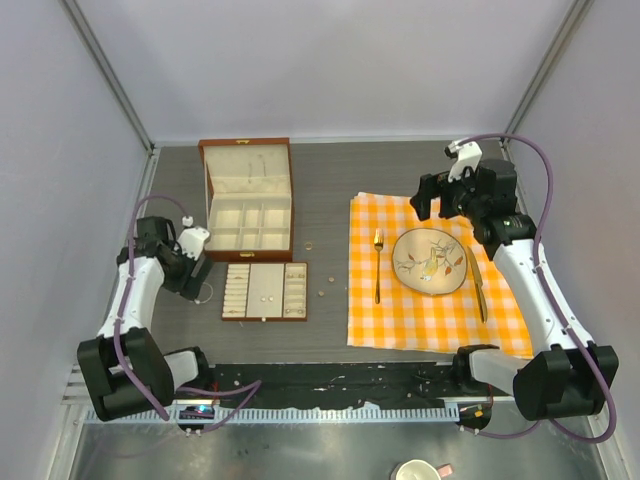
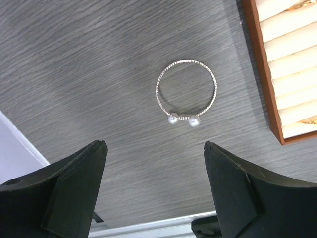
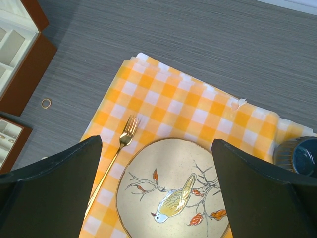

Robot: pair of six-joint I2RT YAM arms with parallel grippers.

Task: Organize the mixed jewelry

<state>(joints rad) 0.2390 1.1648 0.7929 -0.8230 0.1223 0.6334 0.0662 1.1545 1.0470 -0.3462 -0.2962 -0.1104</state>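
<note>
**Bracelet lies between the left hand's spread fingers; loose pieces near the tray**

The left hand [image 2: 154,158] hangs released over the grey worktop [image 2: 89,64], its jaws wide apart and touching nothing. The thin silver bracelet [image 2: 194,121], an open hoop tipped with two pearl-like beads, lies flat on the worktop just ahead of the fingers. The brown rim of the ring tray [image 2: 262,74], with its cream rolls, lies just to the hoop's right without touching it.

From the top view the bracelet [image 1: 205,293] is only a faint ring beside the left hand [image 1: 195,278]. That view shows the tray [image 1: 265,313] in front of the open wooden box [image 1: 248,143]. A few tiny pieces sit on the tray's rolls, too small to tell apart. Two more specks [image 1: 321,293] lie on the worktop between the tray and the checked cloth [image 1: 440,320].

The right hand [image 3: 156,148] is also released and holds nothing. It hovers above the bird-painted plate [image 3: 148,163] on the cloth. Its wrist view shows the gold fork [image 3: 126,134] left of the plate. It also picks out a small gold ring [image 3: 46,103] lying on the worktop beside the box corner. A dark round vessel [image 3: 302,156] sits at that view's right edge; the top view hides it behind the right arm. The gold knife [image 1: 476,285] appears only from above.
</note>
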